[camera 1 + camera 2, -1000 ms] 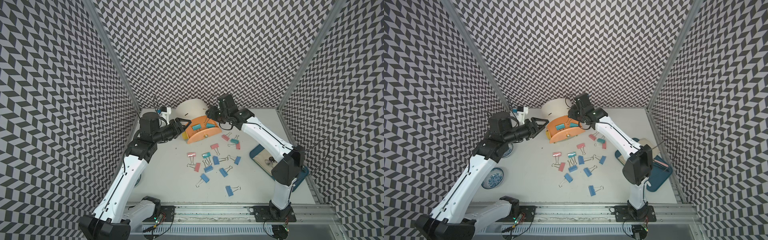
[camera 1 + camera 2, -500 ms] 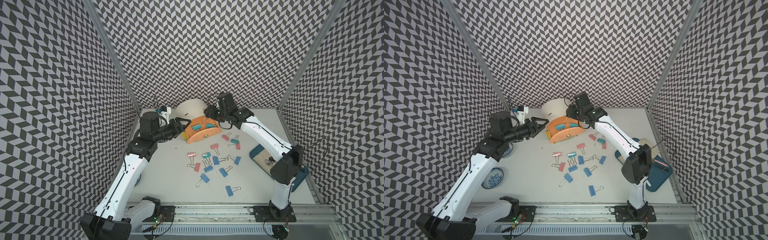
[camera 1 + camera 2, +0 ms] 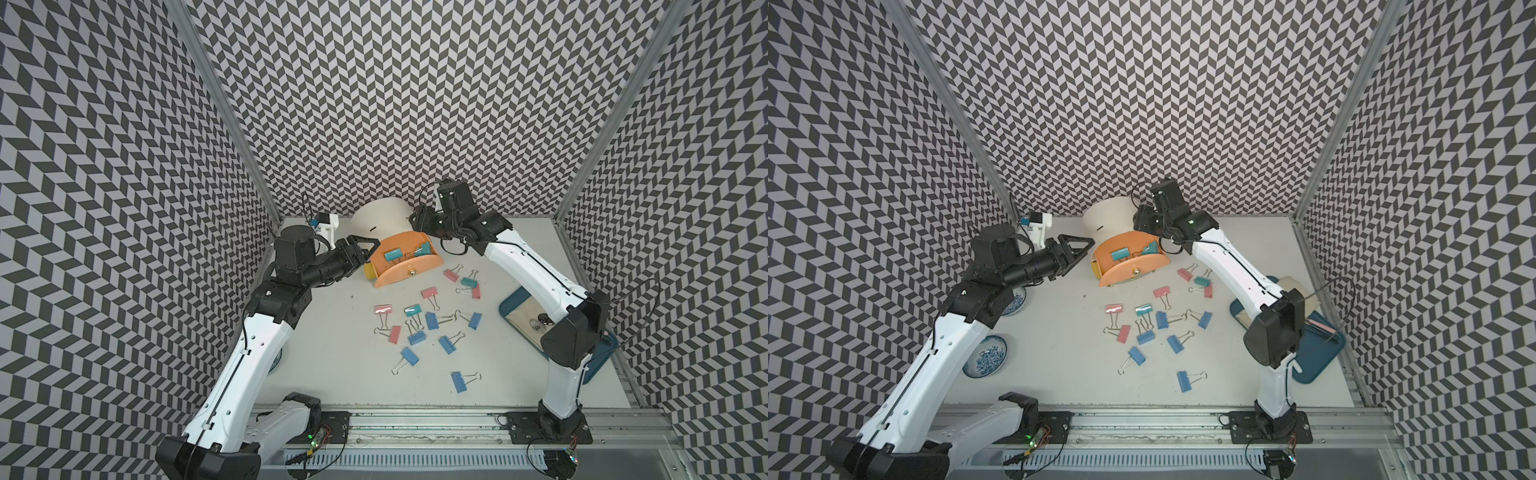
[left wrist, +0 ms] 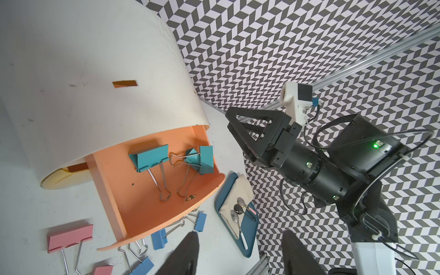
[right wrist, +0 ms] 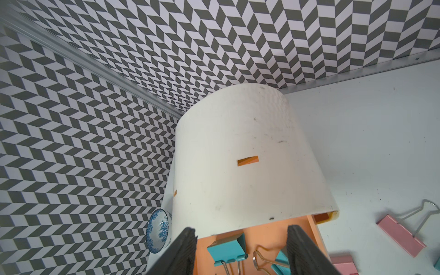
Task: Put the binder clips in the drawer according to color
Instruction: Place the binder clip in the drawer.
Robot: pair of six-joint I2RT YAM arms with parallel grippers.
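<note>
Mid-frame, three teal binder clips (image 3: pixel 392 254) lie in the orange drawer (image 3: pixel 407 275); loose binder clips (image 3: pixel 432 321) dot the desk (image 3: pixel 332 353) below.

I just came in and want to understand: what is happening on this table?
The robot is sorting binder clips by color. Three teal clips lie in the open orange drawer. The right gripper hangs open over the drawer's back end, holding nothing; the left gripper is open beside the drawer. Many pink, teal and blue ones lie loose on the table.
</note>
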